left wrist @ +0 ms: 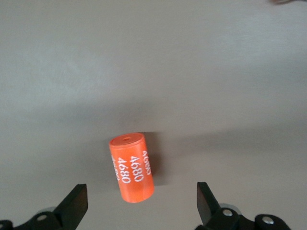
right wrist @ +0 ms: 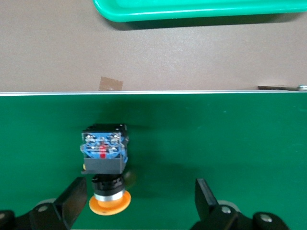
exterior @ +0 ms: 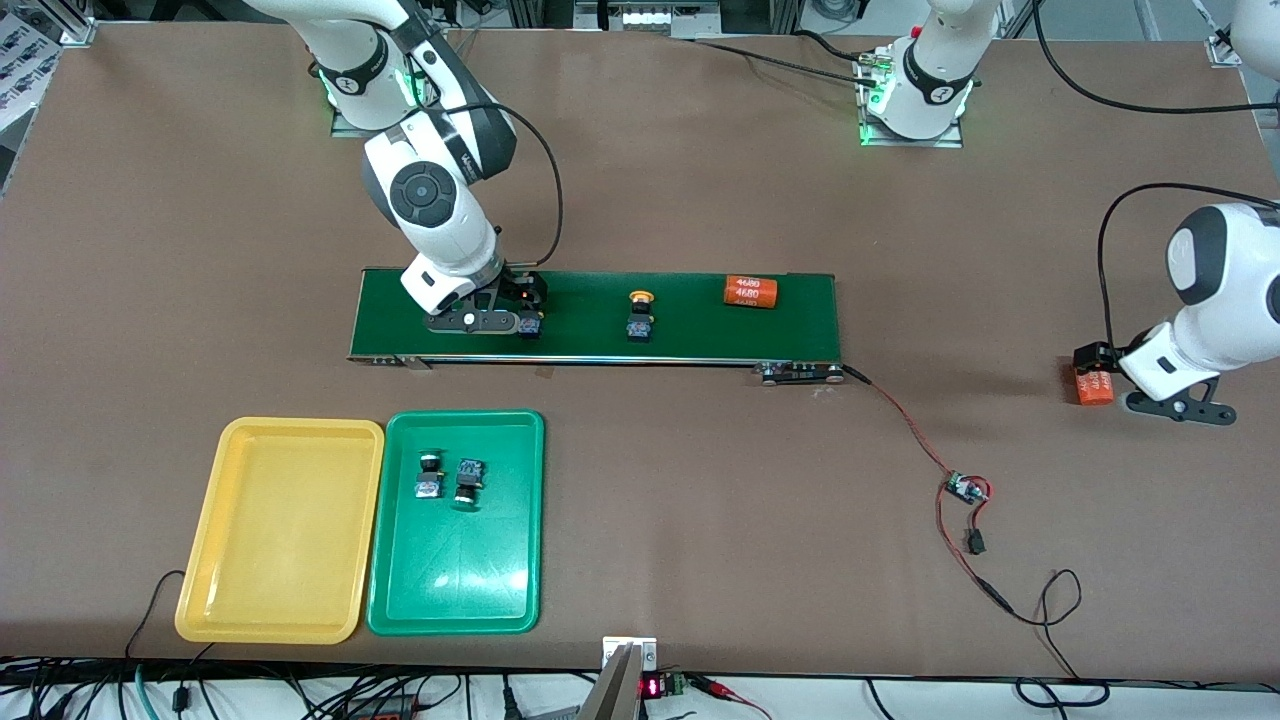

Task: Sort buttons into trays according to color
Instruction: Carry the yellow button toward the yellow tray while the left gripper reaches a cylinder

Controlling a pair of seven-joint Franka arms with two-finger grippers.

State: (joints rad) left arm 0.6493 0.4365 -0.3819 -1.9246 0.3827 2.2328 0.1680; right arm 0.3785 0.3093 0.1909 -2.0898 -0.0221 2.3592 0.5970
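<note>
My right gripper (exterior: 500, 322) is low over the dark-green conveyor belt (exterior: 700, 335), open. A yellow-capped button (right wrist: 105, 160) lies on the belt between its fingers, close against one finger (right wrist: 72, 201); it also shows in the front view (exterior: 530, 326). A second yellow-capped button (exterior: 640, 318) stands mid-belt. Two buttons (exterior: 428, 475) (exterior: 468, 480) lie in the green tray (exterior: 455, 600). The yellow tray (exterior: 280, 560) beside it holds nothing. My left gripper (exterior: 1180, 405) is moving, open, over an orange cylinder (left wrist: 132, 167) on the table at the left arm's end.
Another orange cylinder (exterior: 750, 292) with white printing lies on the belt toward the left arm's end. A small circuit board (exterior: 965, 490) with red and black wires trails from the belt's end toward the table's near edge. The green tray's rim (right wrist: 201, 9) shows in the right wrist view.
</note>
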